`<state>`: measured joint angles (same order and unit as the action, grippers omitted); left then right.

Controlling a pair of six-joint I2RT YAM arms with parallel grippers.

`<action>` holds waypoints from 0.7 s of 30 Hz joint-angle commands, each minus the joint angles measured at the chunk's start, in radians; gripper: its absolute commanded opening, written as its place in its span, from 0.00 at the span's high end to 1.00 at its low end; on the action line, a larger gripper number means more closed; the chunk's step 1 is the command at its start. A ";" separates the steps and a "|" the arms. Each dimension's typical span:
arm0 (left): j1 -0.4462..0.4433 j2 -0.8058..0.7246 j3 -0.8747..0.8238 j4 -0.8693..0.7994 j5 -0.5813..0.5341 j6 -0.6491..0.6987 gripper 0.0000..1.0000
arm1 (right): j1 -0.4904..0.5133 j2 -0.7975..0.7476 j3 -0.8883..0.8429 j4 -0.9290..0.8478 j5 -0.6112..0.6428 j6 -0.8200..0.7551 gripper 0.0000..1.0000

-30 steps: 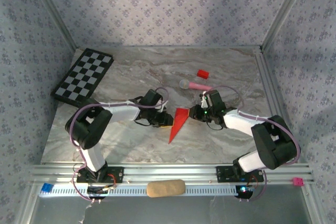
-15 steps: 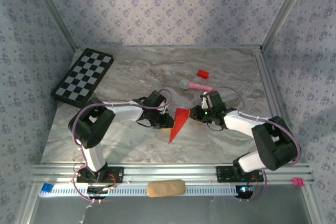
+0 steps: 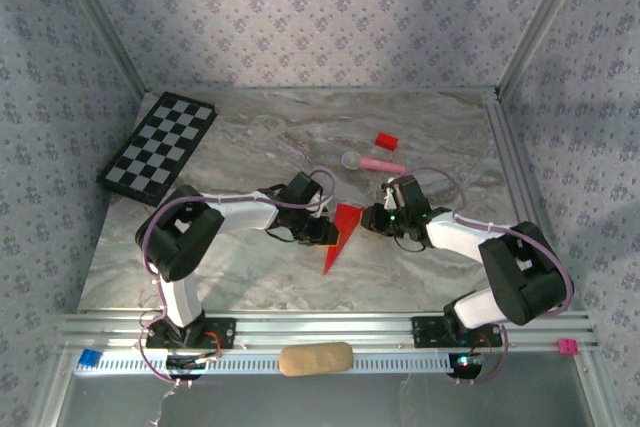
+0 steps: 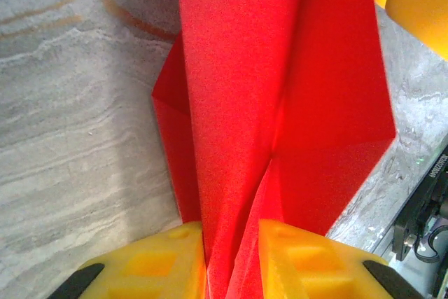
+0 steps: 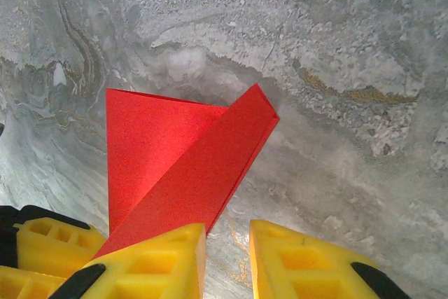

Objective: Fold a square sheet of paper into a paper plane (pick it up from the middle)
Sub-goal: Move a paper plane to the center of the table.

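Note:
The paper plane (image 3: 342,229) is a slim red folded dart on the marble table, its sharp tip pointing toward the near edge. My left gripper (image 3: 324,233) meets it from the left. In the left wrist view a raised fold of the paper plane (image 4: 238,103) stands between the yellow fingers, and the left gripper (image 4: 232,236) is closing on it. My right gripper (image 3: 371,217) sits at the plane's upper right corner. In the right wrist view the right gripper (image 5: 227,236) has its jaws slightly apart over bare marble, one finger (image 5: 154,257) lying on the paper plane's (image 5: 161,145) edge.
A checkerboard (image 3: 160,144) lies at the back left. A small red block (image 3: 386,140) and a pink stick with a grey head (image 3: 372,162) lie behind the right gripper. A tan oblong pad (image 3: 315,358) rests on the front rail (image 3: 400,327).
My left gripper has slid right into the plane and closed a little on its fold. The paper looks narrower and more raised. The right arm has barely moved.

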<state>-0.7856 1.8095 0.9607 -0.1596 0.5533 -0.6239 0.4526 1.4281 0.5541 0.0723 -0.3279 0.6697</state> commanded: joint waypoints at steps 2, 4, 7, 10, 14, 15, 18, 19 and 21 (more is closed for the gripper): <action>-0.005 0.014 0.029 0.007 0.025 0.024 0.77 | 0.009 -0.018 -0.007 0.005 0.012 0.017 0.76; -0.007 0.013 0.033 0.014 0.033 0.027 0.83 | 0.009 -0.018 -0.007 0.003 0.013 0.020 0.76; -0.007 -0.001 0.030 0.030 0.046 0.034 0.91 | 0.009 -0.025 -0.006 0.007 0.006 0.032 0.76; -0.008 -0.033 0.025 0.038 0.039 0.036 0.97 | 0.010 -0.048 -0.010 0.010 -0.003 0.068 0.74; -0.010 -0.095 0.017 0.019 -0.032 0.043 0.98 | 0.021 -0.099 -0.005 -0.005 -0.009 0.112 0.64; -0.015 -0.112 0.019 -0.004 -0.074 0.049 0.98 | 0.026 -0.113 -0.002 -0.016 -0.003 0.127 0.62; -0.029 -0.154 0.020 -0.045 -0.185 0.061 0.99 | 0.044 -0.125 0.025 -0.038 -0.012 0.143 0.55; -0.031 -0.159 0.020 -0.050 -0.201 0.060 1.00 | 0.051 -0.120 0.036 -0.043 -0.014 0.146 0.54; -0.033 -0.162 0.022 -0.055 -0.208 0.060 1.00 | 0.069 -0.108 0.061 -0.057 -0.008 0.156 0.53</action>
<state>-0.8101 1.6691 0.9665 -0.1669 0.4152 -0.5861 0.5022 1.3155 0.5720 0.0616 -0.3294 0.7902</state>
